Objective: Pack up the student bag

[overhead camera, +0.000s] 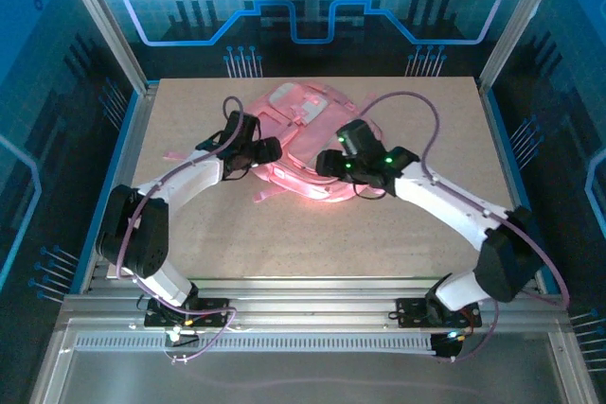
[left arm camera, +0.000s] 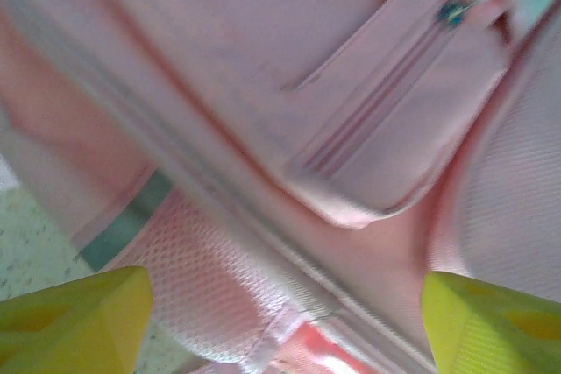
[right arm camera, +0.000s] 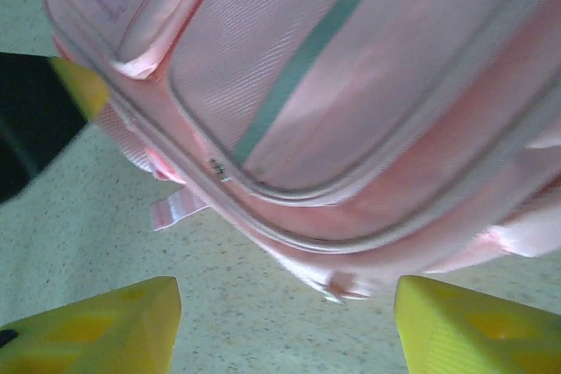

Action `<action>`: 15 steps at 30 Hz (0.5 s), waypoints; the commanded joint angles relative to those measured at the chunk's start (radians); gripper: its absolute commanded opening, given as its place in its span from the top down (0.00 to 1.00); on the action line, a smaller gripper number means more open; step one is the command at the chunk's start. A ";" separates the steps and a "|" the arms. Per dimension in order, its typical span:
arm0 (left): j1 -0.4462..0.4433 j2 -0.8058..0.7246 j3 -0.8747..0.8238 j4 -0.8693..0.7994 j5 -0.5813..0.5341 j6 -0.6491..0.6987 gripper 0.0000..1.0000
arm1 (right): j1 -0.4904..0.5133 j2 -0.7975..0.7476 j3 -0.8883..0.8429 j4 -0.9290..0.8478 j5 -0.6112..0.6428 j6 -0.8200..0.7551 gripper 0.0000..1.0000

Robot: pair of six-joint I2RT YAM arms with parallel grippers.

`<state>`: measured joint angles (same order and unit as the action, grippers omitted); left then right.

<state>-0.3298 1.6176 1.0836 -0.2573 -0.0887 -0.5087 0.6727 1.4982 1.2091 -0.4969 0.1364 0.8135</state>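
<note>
The student bag (overhead camera: 305, 130), a soft pink backpack, lies flat in the middle of the table. My left gripper (overhead camera: 268, 150) is at its left side, open. In the left wrist view its yellow fingertips (left arm camera: 74, 321) stand wide apart above the student bag (left arm camera: 263, 85), over mesh fabric and a zip seam, gripping nothing. A teal zip pull (left arm camera: 456, 10) sits at the upper right. My right gripper (overhead camera: 328, 163) hovers at the bag's near edge, open. Its gripper (right arm camera: 285, 326) spans bare table just short of the student bag (right arm camera: 351, 102), where a small zip pull (right arm camera: 217, 170) shows.
A loose pink strap (overhead camera: 180, 153) trails onto the speckled beige table (overhead camera: 284, 234) left of the bag. A short strap end (right arm camera: 180, 208) sticks out under the bag. The other arm's yellow fingertip (right arm camera: 81, 85) is close at the left. Metal frame rails border the table.
</note>
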 commanded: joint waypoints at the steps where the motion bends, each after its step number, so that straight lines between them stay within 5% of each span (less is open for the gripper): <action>1: 0.012 0.002 -0.037 0.098 -0.022 -0.046 0.20 | 0.048 0.093 0.089 -0.041 0.069 0.055 0.33; 9: 0.029 0.165 0.007 0.157 0.051 -0.093 0.22 | 0.048 0.216 0.122 -0.002 0.072 0.113 0.32; 15: 0.007 0.183 -0.086 0.290 0.182 -0.185 0.72 | 0.044 0.256 0.159 -0.026 0.084 0.110 0.30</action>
<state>-0.3138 1.7844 1.0527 -0.0547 0.0185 -0.6273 0.7189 1.7393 1.3277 -0.5018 0.1818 0.9020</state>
